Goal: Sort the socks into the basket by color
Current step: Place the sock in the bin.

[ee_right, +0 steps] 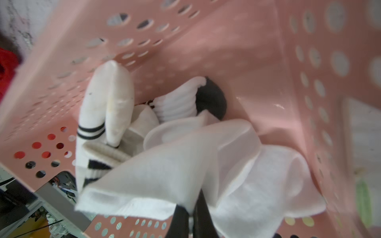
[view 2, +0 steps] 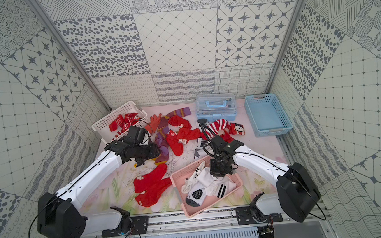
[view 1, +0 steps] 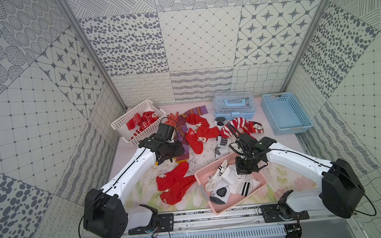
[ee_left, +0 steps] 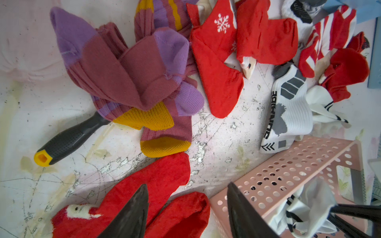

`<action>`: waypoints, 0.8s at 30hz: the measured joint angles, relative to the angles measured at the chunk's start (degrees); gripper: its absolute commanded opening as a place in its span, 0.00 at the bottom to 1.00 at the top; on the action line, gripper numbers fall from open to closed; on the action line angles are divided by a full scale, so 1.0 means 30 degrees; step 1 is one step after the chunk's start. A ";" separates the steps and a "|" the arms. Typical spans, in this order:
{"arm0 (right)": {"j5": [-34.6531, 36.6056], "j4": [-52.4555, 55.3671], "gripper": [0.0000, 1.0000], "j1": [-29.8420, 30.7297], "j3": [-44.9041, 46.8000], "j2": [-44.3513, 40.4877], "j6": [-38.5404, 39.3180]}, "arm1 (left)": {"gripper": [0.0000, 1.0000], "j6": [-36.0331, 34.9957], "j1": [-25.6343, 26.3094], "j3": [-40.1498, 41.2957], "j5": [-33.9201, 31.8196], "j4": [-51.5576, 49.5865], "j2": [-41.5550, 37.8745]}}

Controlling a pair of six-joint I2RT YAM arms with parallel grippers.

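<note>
the right arm bends in from the desk's near right corner, its wrist pointing down into the pink basket [view 1: 218,210] at the near edge. the right gripper [ee_right: 192,218] has its fingers [ee_right: 179,218] pressed together on a plain white sock [ee_right: 156,177] that hangs just above the other white socks [view 1: 231,185] piled in that basket, some with black stripes or grey marks.

the left arm reaches from the near left corner toward the desk's middle, its wrist pointing down over the sock pile. the left gripper [ee_left: 186,214] hovers with its fingers [ee_left: 132,212] apart and empty, above two red socks [view 1: 175,184] lying flat just left of the pink basket.

the white basket [view 1: 124,127] at the far left corner holds red socks with white patterns [view 1: 142,120]. the blue basket [view 1: 288,128] at the far right corner has no socks showing in it. a clear blue-lidded case [view 1: 233,105] sits at the far edge beside it.

purple socks [ee_left: 132,82] with yellow toes lie bunched in the middle, over a black tool handle [ee_left: 68,140] with a yellow end. red snowflake socks [ee_left: 218,61] lie beside them, a red-and-white striped sock [view 1: 238,124] and a white-grey sock [ee_left: 288,115] further right.
</note>
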State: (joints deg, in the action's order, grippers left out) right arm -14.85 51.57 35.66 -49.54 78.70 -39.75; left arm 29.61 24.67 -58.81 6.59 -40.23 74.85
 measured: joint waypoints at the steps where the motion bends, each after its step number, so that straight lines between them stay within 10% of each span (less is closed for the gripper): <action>1: 0.0102 -0.0401 0.00 0.0000 0.0226 0.0335 -0.0066 | 0.61 0.0015 0.0073 0.0080 -0.0007 -0.0022 -0.0066; 9: 0.0539 -0.1515 0.02 0.0000 0.0918 0.1020 -0.0284 | 0.62 0.0408 0.0634 0.0787 -0.0350 -0.0408 -0.0204; 17: 0.1188 -0.0211 0.69 0.0000 -0.0568 -0.0066 -0.0066 | 0.64 0.0736 0.0991 0.1231 -0.0656 -0.0765 0.0386; 24: 0.1581 0.0903 0.96 0.0000 -0.2477 -0.0809 0.0117 | 0.66 0.0998 0.1508 0.1246 -0.1005 -0.0823 0.1654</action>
State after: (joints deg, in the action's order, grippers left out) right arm -10.11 54.28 35.66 -56.97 76.27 -39.40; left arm 32.60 29.19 -55.07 3.57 -42.70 79.81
